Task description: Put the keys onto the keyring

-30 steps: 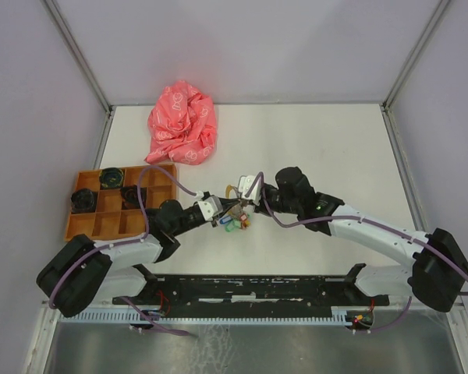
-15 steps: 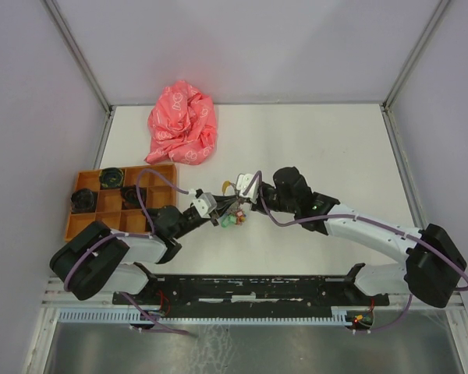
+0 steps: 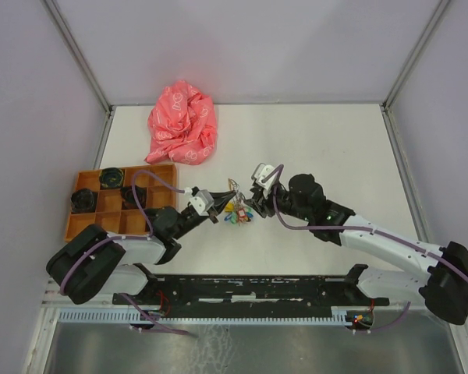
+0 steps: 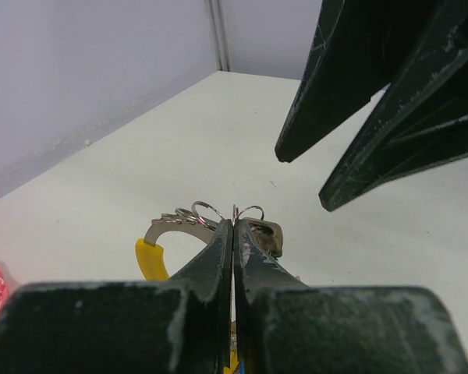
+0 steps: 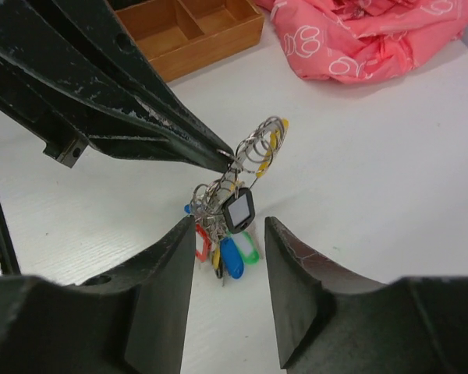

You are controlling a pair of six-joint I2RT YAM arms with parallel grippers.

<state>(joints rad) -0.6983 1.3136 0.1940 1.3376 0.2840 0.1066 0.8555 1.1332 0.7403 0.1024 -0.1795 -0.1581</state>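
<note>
You have open white tabletop (image 3: pixel 335 148) along the far edge and the whole right side. One orange wooden compartment tray (image 3: pixel 86 227) sits at the left edge, and one crumpled pink cloth (image 3: pixel 183 125) lies near the far left corner. Pale walls stand on three sides. Left of centre, your left end effector (image 4: pixel 233 227) is pinched tight on the coiled silver wire keyring (image 5: pixel 257 152), with a bunch of colourful-headed keys (image 5: pixel 203 243) and a black-framed tag (image 5: pixel 239 209) hanging under it. Your right end effector (image 5: pixel 230 227) stands parted beside them, holding nothing.
</note>
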